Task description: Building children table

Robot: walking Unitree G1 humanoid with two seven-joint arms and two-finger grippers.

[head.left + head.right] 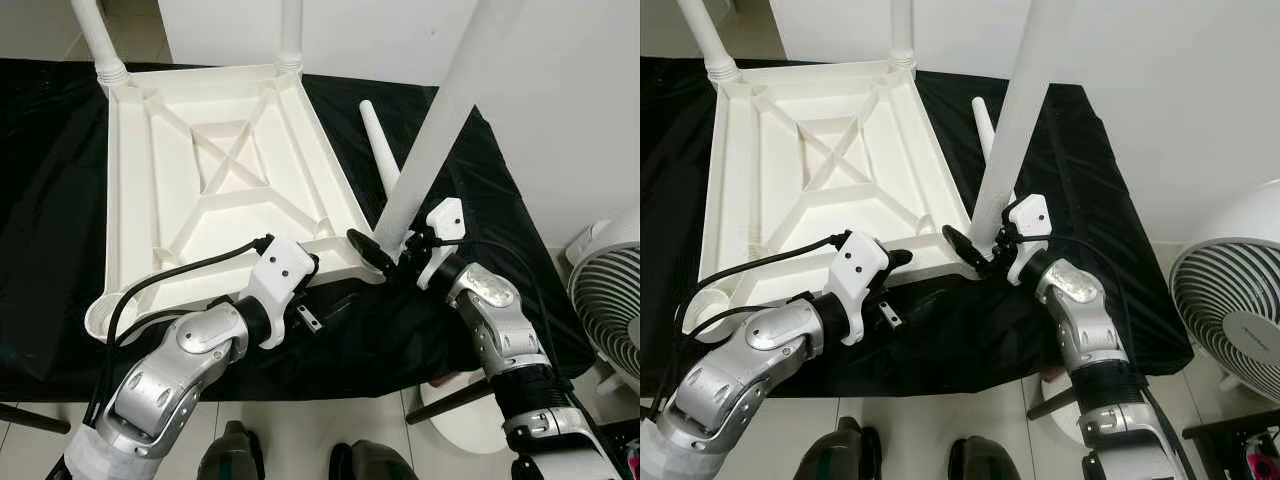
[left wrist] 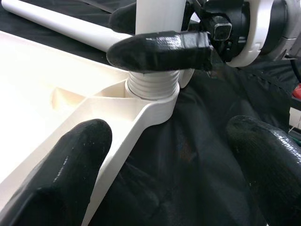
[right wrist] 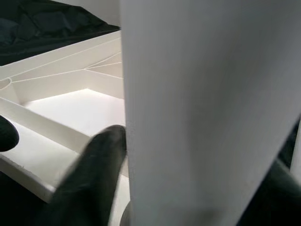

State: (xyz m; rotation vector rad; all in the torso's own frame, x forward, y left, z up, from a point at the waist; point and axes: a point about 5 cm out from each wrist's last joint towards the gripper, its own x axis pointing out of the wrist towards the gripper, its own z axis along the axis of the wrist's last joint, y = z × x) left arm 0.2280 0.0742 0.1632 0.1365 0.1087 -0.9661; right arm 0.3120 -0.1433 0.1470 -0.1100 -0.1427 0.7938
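The right end effector (image 1: 385,255) is clenched low on the long white plastic leg (image 1: 440,130), just above the threaded corner socket of the upturned white plastic tabletop (image 1: 215,180). Light, stiff and slick, it is best gripped near the base. The left end effector (image 2: 155,188), released, hovers just before that corner.

A black cloth (image 1: 470,170) covers the surface beneath the right pincer. A white fan (image 1: 605,290) stands on the floor well off to its right.

We see the white plastic tabletop (image 1: 200,190) lying upside down, ribbed underside up. Two legs (image 1: 98,35) stand in far corners, a third leg (image 1: 440,120) stands in the near right socket, a loose leg (image 1: 380,150) lies beside.
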